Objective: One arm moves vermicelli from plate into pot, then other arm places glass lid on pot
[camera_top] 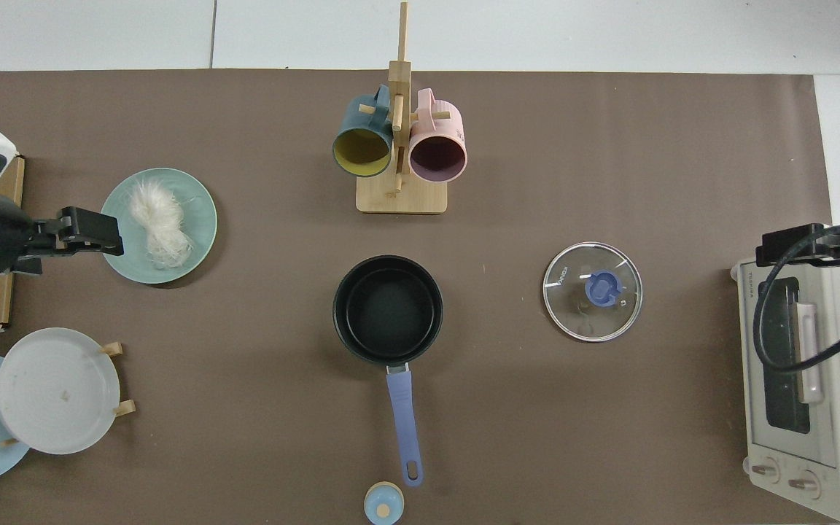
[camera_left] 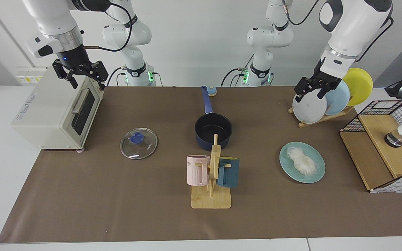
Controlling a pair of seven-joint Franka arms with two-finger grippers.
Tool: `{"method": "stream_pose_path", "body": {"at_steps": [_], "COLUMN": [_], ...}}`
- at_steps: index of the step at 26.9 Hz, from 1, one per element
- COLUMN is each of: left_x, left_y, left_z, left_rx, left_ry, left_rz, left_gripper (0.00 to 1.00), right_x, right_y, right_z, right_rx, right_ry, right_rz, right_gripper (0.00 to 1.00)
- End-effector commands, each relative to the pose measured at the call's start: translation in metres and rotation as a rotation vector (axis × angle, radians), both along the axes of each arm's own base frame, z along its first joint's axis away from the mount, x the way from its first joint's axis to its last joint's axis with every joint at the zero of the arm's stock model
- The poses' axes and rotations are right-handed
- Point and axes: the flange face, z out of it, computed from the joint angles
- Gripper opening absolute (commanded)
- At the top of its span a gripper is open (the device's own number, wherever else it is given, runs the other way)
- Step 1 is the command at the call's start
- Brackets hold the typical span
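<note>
Facing view first, reading it from its left edge across: our right gripper [camera_left: 82,75] hangs high over the toaster oven [camera_left: 52,113] with its fingers spread and nothing between them. Next comes the glass lid [camera_left: 139,143], lying flat on the brown mat [camera_left: 117,209] with its blue knob up, well apart from the pot [camera_left: 213,131], which stands in the middle with a bare black inside and its handle pointing toward the arm bases. Just in front of the pot is the wooden mug stand [camera_left: 212,184] with a pink mug [camera_left: 197,170] and a dark blue mug [camera_left: 228,172]. Further along, the vermicelli [camera_left: 303,160] sits as a loose white bundle on the green plate [camera_left: 288,167]. Above and behind it our left gripper [camera_left: 312,91] hovers in front of the dish rack [camera_left: 321,116], fingers apart and empty.

We judge the task not yet started. The risks we see: the threads are loose, so a shallow pinch may lift only part of the bundle or trail strands over the plate rim and the mat. The path to the pot passes near the mug stand's tall post, which a low sweep could clip. Threads draped over the pot's rim would keep the lid from seating
</note>
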Motion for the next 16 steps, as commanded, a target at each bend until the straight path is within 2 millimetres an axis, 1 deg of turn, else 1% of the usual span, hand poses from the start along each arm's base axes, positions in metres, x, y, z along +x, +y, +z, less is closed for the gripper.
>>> {"method": "stream_pose_path", "body": {"at_steps": [1, 16], "left_x": [-0.0001, -0.0005], "left_y": [0.002, 0.0028], "left_z": [0.005, 0.0058], "left_rx": [0.0, 0.0], "left_ry": [-0.004, -0.005], "left_rz": [0.012, 0.014], "left_gripper": [1.0, 1.0], "right_x": [-0.0054, -0.0039], "right_y": [-0.0035, -0.0022], "right_z": [0.0006, 0.002], "right_rx": [0.026, 0.022], "right_ry": [0.007, -0.004], "right_rz": [0.023, 0.026], "right_gripper": [1.0, 1.0]}}
